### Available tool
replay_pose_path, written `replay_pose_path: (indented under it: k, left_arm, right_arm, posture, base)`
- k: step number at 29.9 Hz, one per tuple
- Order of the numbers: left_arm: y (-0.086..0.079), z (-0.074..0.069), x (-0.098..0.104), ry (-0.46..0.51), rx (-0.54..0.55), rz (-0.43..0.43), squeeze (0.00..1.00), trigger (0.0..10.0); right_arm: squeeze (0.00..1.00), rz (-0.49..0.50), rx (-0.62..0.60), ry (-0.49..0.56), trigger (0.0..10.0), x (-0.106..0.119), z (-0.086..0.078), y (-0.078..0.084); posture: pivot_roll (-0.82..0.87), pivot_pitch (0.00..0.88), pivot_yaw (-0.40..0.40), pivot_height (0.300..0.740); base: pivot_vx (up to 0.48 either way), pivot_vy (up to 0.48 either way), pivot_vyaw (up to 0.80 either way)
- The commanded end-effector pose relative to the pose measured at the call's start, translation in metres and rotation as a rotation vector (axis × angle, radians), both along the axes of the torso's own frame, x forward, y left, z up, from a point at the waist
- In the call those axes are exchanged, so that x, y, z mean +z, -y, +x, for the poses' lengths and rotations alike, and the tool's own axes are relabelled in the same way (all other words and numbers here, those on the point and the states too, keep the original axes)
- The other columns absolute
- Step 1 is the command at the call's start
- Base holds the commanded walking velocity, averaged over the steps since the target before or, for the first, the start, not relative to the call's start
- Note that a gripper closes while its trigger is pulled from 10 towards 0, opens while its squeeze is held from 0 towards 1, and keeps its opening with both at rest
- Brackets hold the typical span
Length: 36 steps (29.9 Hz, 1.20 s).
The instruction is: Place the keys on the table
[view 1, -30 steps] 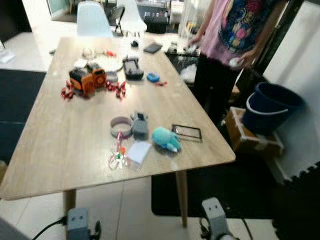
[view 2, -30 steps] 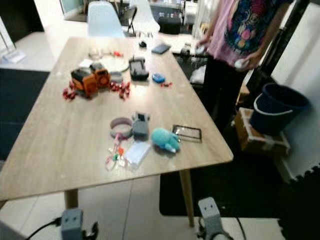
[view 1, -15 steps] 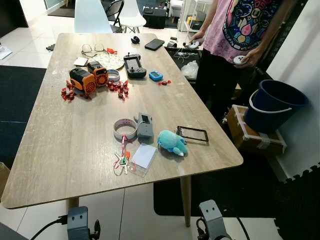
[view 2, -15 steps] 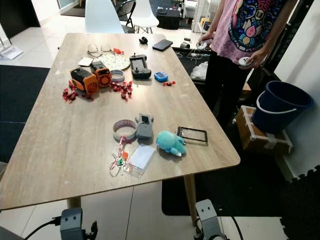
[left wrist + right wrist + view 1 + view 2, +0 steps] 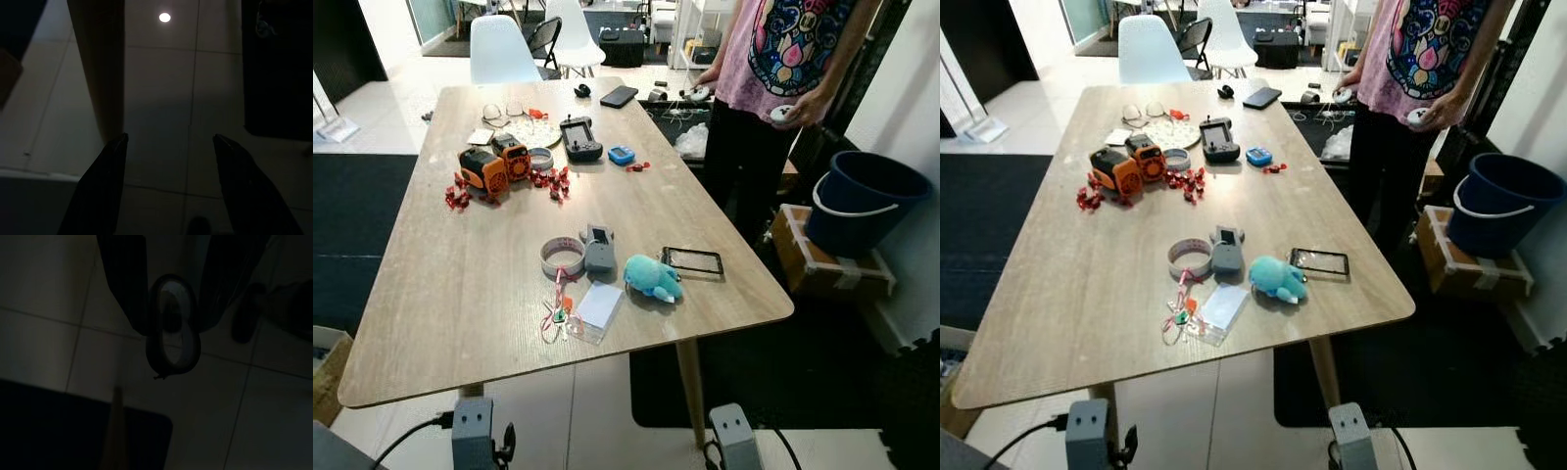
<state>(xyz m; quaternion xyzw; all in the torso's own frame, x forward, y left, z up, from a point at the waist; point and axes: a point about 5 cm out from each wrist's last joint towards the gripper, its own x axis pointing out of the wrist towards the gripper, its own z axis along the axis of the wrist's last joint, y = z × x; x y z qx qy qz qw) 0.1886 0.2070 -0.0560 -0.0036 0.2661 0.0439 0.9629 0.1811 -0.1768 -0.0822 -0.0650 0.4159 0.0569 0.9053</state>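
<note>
Keys, if that dim oval ring [image 5: 172, 323] is theirs, hang pinched between the right claw [image 5: 171, 308]'s 2 closed fingers, low over the floor tiles. The left claw [image 5: 166, 147] hangs idle, fingers spread. The tabletop [image 5: 460, 284] stands ahead, cluttered mid-way. A good placement would lift the ring well above the near edge, aim for bare wood left of the tape roll [image 5: 562, 257], lower until it rests, then release.

No text, label, brand or number can be read on anything here.
</note>
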Motion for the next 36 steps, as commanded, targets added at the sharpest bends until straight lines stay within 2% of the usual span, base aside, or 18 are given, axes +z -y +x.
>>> replay_pose_path:
  k: [1, 8, 11, 14, 15, 16, 18, 20, 22, 24, 25, 26, 28, 29, 30, 32, 34, 36]
  left_arm:
    - [-0.004, -0.001, -0.001, -0.019, -0.028, 0.018, 0.0, 10.0]
    - [-0.002, 0.001, 0.0, -0.018, -0.057, 0.012, 0.0, 10.0]
    - [0.001, -0.001, -0.002, -0.021, -0.058, 0.008, 0.0, 10.0]
    - [0.001, -0.002, -0.002, -0.023, -0.058, 0.007, 0.0, 10.0]
    - [0.002, -0.004, -0.003, -0.026, -0.056, 0.004, 0.0, 10.0]
    - [0.002, -0.004, -0.003, -0.026, -0.056, 0.004, 0.0, 10.0]
    - [0.004, -0.007, -0.005, -0.032, -0.054, 0.0, 0.0, 10.0]
    - [0.004, -0.007, -0.005, -0.032, -0.054, 0.0, 0.0, 10.0]
    - [0.005, -0.008, -0.006, -0.038, -0.054, -0.003, 0.0, 10.0]
    - [0.006, -0.008, -0.007, -0.044, -0.053, -0.006, 0.0, 10.0]
    - [0.006, -0.008, -0.007, -0.044, -0.053, -0.006, 0.0, 10.0]
    - [0.006, -0.008, -0.007, -0.048, -0.052, -0.008, 0.0, 10.0]
    - [0.006, -0.008, -0.007, -0.048, -0.052, -0.008, 0.0, 10.0]
    - [0.007, -0.008, -0.008, -0.05, -0.051, -0.01, 0.0, 10.0]
    - [0.007, -0.008, -0.008, -0.05, -0.051, -0.01, 0.0, 10.0]
    - [0.008, -0.008, -0.008, -0.052, -0.048, -0.013, 0.0, 10.0]
    - [0.009, -0.008, -0.009, -0.055, -0.046, -0.014, 0.0, 10.0]
    - [0.009, -0.009, -0.009, -0.056, -0.046, -0.014, 0.0, 10.0]
  right_arm:
    - [0.0, 0.005, -0.048, 0.007, 10.0, -0.001, -0.003, 0.003]
    - [0.0, -0.015, -0.244, 0.02, 10.0, 0.0, -0.008, 0.027]
    - [0.0, -0.158, -0.475, 0.007, 10.0, 0.006, -0.024, 0.082]
    - [0.0, -0.199, -0.518, 0.007, 10.0, 0.009, -0.028, 0.096]
    - [0.0, -0.27, -0.636, 0.061, 10.0, 0.024, -0.03, 0.132]
    - [0.0, -0.27, -0.636, 0.061, 10.0, 0.024, -0.03, 0.132]
    - [0.0, -0.373, -0.866, 0.222, 10.0, 0.065, -0.024, 0.193]
    - [0.0, -0.373, -0.866, 0.222, 10.0, 0.065, -0.024, 0.193]
    - [0.0, -0.414, -1.003, 0.414, 10.0, 0.111, -0.004, 0.229]
    - [0.0, -0.419, -1.03, 0.588, 10.0, 0.152, 0.024, 0.245]
    - [0.0, -0.419, -1.03, 0.588, 10.0, 0.152, 0.024, 0.245]
    - [0.0, -0.389, -1.012, 0.672, 10.0, 0.172, 0.043, 0.245]
    - [0.0, -0.389, -1.012, 0.672, 10.0, 0.172, 0.043, 0.245]
    - [0.0, -0.341, -0.959, 0.752, 10.0, 0.192, 0.067, 0.239]
    - [0.0, -0.341, -0.959, 0.752, 10.0, 0.192, 0.067, 0.239]
    - [0.0, -0.195, -0.747, 0.872, 10.0, 0.227, 0.121, 0.206]
    - [0.0, -0.087, -0.579, 0.9, 10.0, 0.242, 0.152, 0.174]
    - [0.0, -0.058, -0.525, 0.899, 10.0, 0.245, 0.16, 0.163]
  posture:
    - [0.07, 0.058, 0.048, 0.74]
    - [0.07, 0.06, 0.045, 0.74]
    - [0.08, 0.06, 0.028, 0.74]
    - [0.08, 0.06, 0.028, 0.74]
    - [0.07, 0.061, 0.022, 0.74]
    - [0.07, 0.061, 0.022, 0.74]
    - [0.06, 0.063, 0.02, 0.74]
    - [0.06, 0.063, 0.02, 0.74]
    - [0.05, 0.064, 0.017, 0.74]
    - [0.05, 0.065, 0.014, 0.74]
    - [0.05, 0.065, 0.014, 0.74]
    - [0.05, 0.065, 0.011, 0.74]
    - [0.05, 0.065, 0.011, 0.74]
    - [0.06, 0.064, 0.008, 0.74]
    - [0.06, 0.064, 0.008, 0.74]
    - [0.06, 0.061, 0.003, 0.74]
    - [0.05, 0.06, 0.002, 0.74]
    - [0.05, 0.059, -0.001, 0.74]
  base:
    - [0.0, 0.0, 0.0]
    - [0.0, 0.0, 0.0]
    - [0.0, 0.0, 0.0]
    - [0.0, 0.0, 0.0]
    - [0.0, 0.0, 0.0]
    - [0.0, 0.0, 0.0]
    - [0.0, 0.0, 0.0]
    - [0.0, 0.0, 0.0]
    - [0.0, 0.0, 0.0]
    - [0.0, 0.0, 0.0]
    - [0.0, 0.0, 0.0]
    - [0.0, 0.0, 0.0]
    - [0.0, 0.0, 0.0]
    - [0.0, 0.0, 0.0]
    - [0.0, 0.0, 0.0]
    - [0.0, 0.0, 0.0]
    - [0.0, 0.0, 0.0]
    - [0.0, 0.0, 0.0]
